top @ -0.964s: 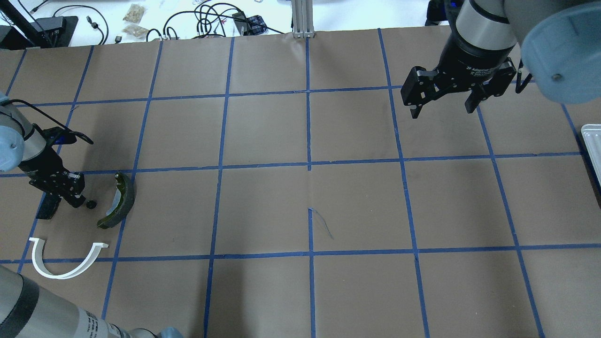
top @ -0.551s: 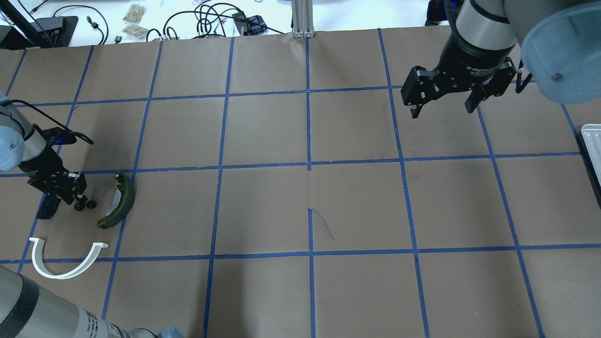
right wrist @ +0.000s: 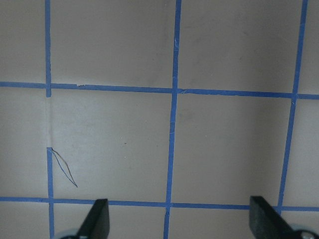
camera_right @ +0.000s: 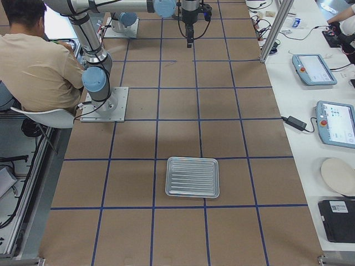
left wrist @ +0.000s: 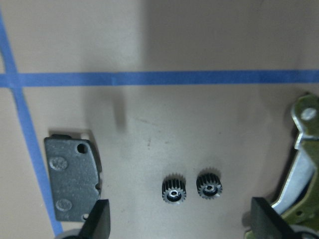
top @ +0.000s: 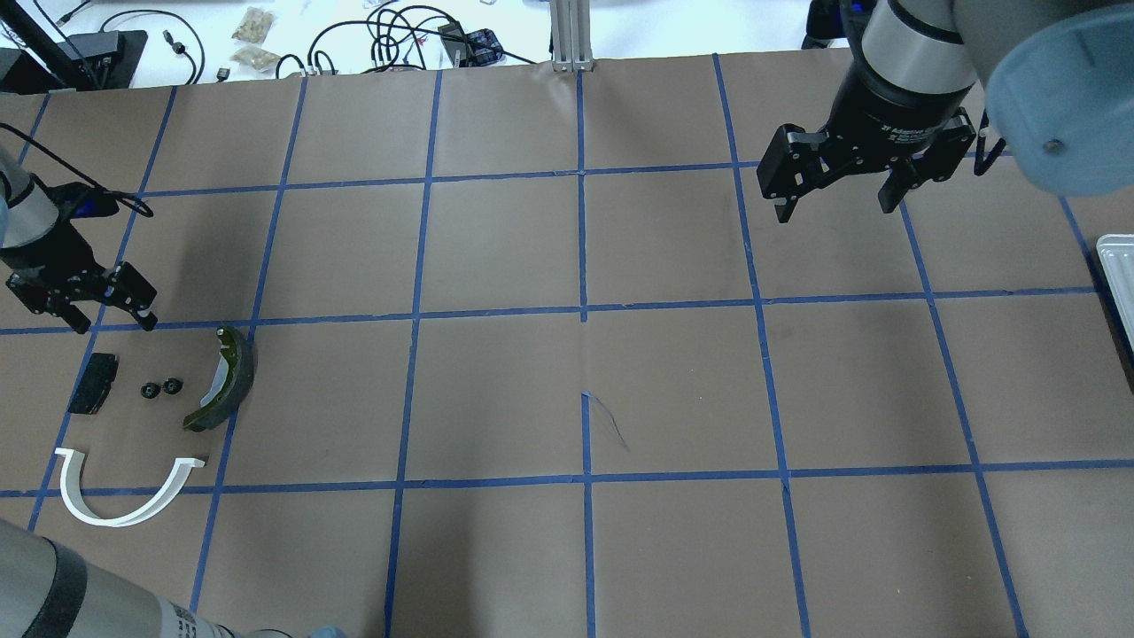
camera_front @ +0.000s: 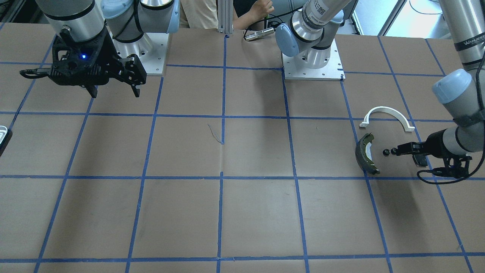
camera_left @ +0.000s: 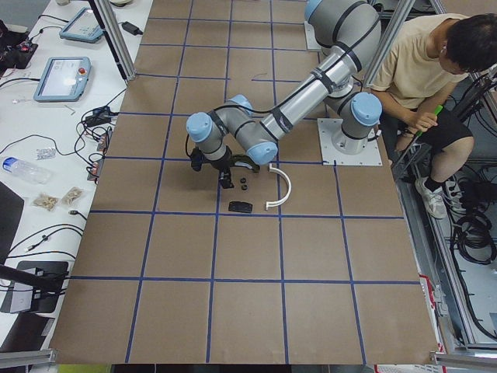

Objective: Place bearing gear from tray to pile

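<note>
The ribbed metal tray sits well apart at the robot's right, while two bearing gears lie side by side between the black pad and brake shoe, with the left gripper and right gripper both spread wide, grasping nothing.

Gridded table — two gears, brake shoe, arch, pad, tray.
</note>
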{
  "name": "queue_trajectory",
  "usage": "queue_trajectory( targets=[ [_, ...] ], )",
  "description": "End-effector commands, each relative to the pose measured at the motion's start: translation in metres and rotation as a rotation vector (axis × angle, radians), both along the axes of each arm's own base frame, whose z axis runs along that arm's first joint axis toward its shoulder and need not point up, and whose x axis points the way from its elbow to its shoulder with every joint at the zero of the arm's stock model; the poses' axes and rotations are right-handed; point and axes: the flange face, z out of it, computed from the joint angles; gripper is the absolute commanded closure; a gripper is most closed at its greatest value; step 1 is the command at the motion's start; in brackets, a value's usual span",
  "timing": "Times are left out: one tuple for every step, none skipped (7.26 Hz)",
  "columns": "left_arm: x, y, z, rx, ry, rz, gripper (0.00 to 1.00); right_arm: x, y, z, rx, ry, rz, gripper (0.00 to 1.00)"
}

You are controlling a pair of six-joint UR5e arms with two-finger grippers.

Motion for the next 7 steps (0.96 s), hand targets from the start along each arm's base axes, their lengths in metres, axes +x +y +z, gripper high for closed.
queue_trajectory(
  targets=[
    [-0.088, -0.044, 0.098, -0.046, -0.038, -0.045, 0.00, -0.001, 0.000, 0.001, -0.001, 0.000, -0.002, 0.00],
    [-0.141, -0.051, 0.143, -0.118, -0.052, -0.075, 0.00, -0.001, 0.000, 0.000, -0.001, 0.000, -0.002, 0.00],
    [-0.194, -0.048, 0.173, -0.171, -0.075, -0.064, 0.00, 0.000, 0.000, 0.000, 0.001, 0.000, 0.000, 0.00],
    [-0.250, -0.040, 0.181, -0.192, -0.084, -0.065, 0.00, -0.001, 0.000, 0.001, -0.002, 0.000, -0.002, 0.00],
    [-0.303, -0.027, 0.194, -0.225, -0.088, -0.076, 0.00, -0.001, -0.001, 0.001, -0.002, -0.001, 0.000, 0.00],
    [-0.340, -0.011, 0.191, -0.221, -0.073, -0.039, 0.00, -0.001, 0.000, 0.000, -0.001, -0.001, -0.002, 0.00],
    [-0.353, 0.002, 0.182, -0.204, -0.044, -0.042, 0.00, 0.000, 0.000, 0.000, -0.001, -0.001, 0.000, 0.00]
  ],
)
